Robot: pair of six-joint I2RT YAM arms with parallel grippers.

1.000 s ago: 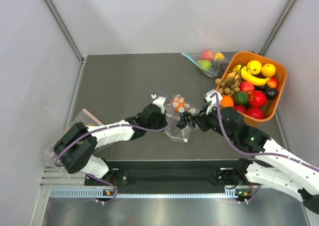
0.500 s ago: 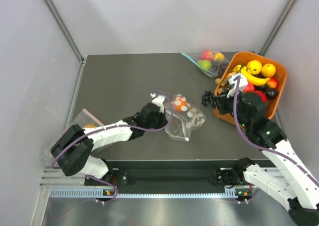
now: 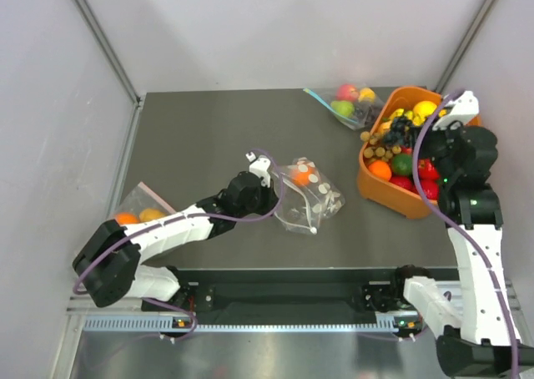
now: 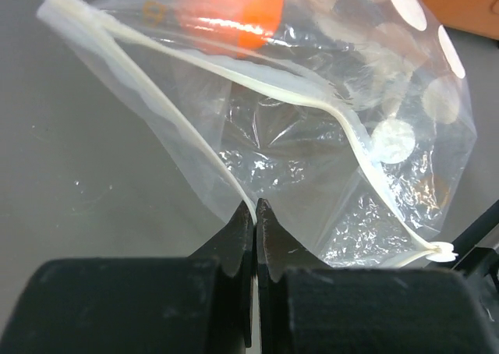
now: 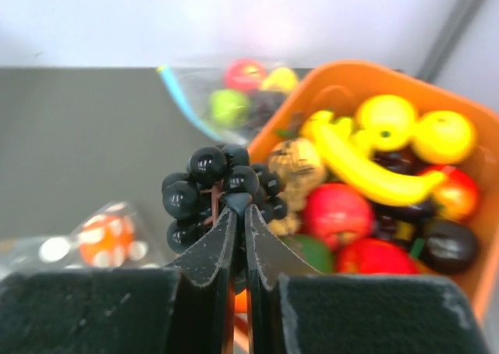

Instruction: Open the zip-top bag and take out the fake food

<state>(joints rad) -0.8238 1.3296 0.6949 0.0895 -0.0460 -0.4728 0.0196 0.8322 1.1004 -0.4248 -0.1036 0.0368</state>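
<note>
Left gripper point(image 4: 255, 214) clamped on near lip of zip-top bag point(image 4: 312, 159) — bag lies mid-way across table point(image 3: 209, 137), mouth gaping, orange ball point(image 4: 234, 11) inside at far end. Right gripper point(image 5: 239, 206) clenched on black berry bunch point(image 5: 214, 184) — held above orange basket point(image 5: 343, 81) of toy fruit point(image 5: 374, 178) at table's right edge.
</note>
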